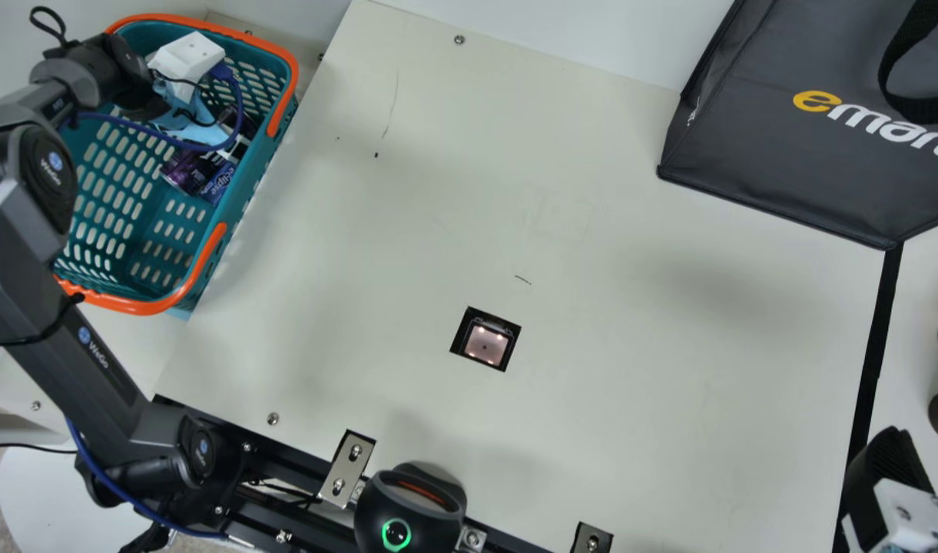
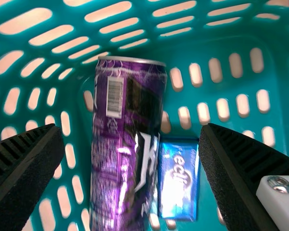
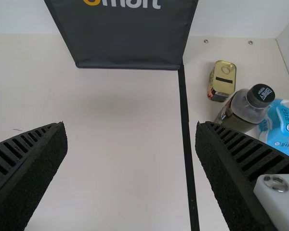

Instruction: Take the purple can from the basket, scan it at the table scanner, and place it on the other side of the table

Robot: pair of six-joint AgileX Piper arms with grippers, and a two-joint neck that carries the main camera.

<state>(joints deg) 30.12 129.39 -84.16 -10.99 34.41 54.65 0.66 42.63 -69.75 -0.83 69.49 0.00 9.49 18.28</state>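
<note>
In the main view my left gripper (image 1: 200, 115) is down inside the teal basket (image 1: 284, 84), above the purple can (image 1: 184, 170). In the left wrist view the purple can (image 2: 120, 144) lies in the basket (image 2: 231, 43) beside a small blue pack (image 2: 178, 178); my left gripper (image 2: 132, 168) stands open, a finger on either side of can and pack. The table scanner (image 1: 485, 342) is a lit square window in the tabletop. At the main view's lower right is my right gripper (image 1: 887, 468); in the right wrist view my right gripper (image 3: 130, 168) is open over bare table.
A dark bag (image 1: 776, 138) stands at the back right. Past the black tape line (image 3: 187, 144) are a small tin (image 3: 222, 81), a dark-capped bottle (image 3: 243, 110) and a blue-white pack (image 3: 282, 126). A round black device (image 1: 409, 507) sits at the front edge.
</note>
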